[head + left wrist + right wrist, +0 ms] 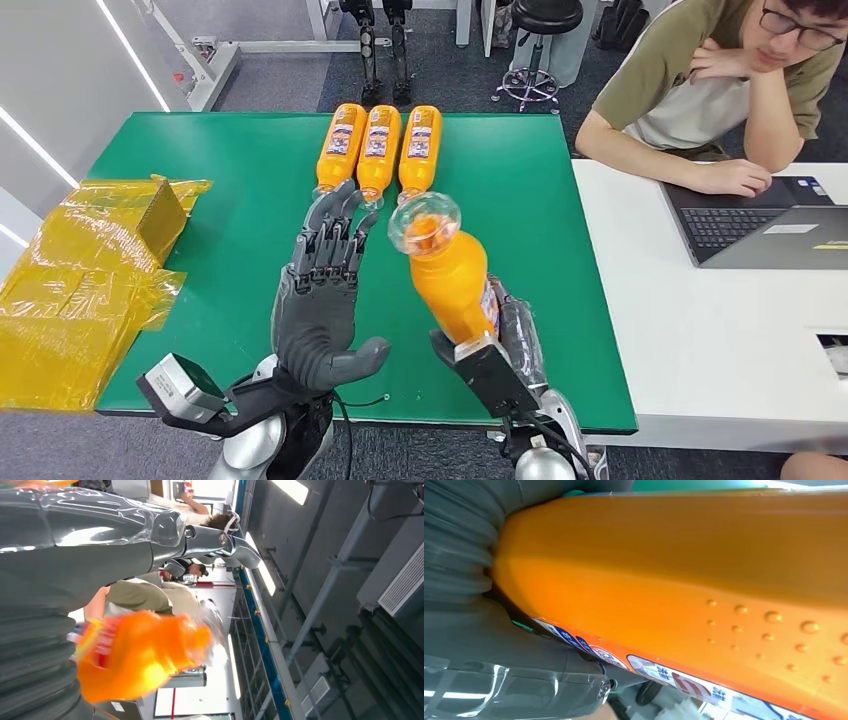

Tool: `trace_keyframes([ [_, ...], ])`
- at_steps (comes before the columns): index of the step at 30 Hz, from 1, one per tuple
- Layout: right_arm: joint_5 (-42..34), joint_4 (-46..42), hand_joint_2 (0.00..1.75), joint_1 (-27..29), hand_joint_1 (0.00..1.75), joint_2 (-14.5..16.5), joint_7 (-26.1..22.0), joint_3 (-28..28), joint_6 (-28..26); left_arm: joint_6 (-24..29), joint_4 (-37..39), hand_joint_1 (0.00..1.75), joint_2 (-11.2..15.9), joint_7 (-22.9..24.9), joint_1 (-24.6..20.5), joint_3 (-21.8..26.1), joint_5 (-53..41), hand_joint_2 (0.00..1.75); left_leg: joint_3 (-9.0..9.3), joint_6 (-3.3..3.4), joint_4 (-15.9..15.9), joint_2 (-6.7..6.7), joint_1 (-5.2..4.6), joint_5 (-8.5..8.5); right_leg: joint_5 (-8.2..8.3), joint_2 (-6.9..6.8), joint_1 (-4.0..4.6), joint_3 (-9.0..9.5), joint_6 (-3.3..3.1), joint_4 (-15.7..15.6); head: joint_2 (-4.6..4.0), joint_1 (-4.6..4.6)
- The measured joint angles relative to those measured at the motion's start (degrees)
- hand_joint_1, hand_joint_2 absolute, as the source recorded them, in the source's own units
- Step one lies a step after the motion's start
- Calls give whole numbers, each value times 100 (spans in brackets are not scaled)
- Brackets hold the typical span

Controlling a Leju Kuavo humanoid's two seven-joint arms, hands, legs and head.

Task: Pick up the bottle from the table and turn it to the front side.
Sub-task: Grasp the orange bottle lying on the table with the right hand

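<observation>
Right hand point(500, 345): nearest cam, at near table edge, wrapped round lower body of the bottle point(452, 275); holding it, lifted off the green table point(230, 210).
Bottle: orange, clear cap end up and tilted away toward far edge, base end down in the palm. Long axis runs near-to-far, leaning up. Label strip point(684, 682) sits on the side turned toward right hand's fingers, so front prob. not yet facing out.
Left hand point(325, 290): just beside bottle on its left, not touching; palm up, fingers spread wide, holding nothing. Fingertips point to far edge.
Key relation: bottle lies to the right of left hand, apart by a small gap; left hand is the free one and near enough to take or steady it for a twist about the long axis.
Row at far edge: three orange bottles point(378, 148) lying side by side, labels up, caps toward near edge.
Left edge: yellow wrap pile point(90, 270).
Next, my guess: roll bottle till label faces up.
Risk: slick body may slip in regrip.
</observation>
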Motion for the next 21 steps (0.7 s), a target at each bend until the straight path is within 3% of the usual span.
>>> trace_keyframes([
  [8,819,50,175,-379,175,-368,22,287,917,-93,176,0,3,-103,-168,3,120,175,-1,0,1,1,0,0,0,1,0,0,0,-1,0,1],
  [21,975,138,175,-811,175,-879,-95,711,1189,-136,361,0,21,-123,-218,19,282,175,-1,0,1,1,0,0,0,1,0,-2,0,-1,0,1],
])
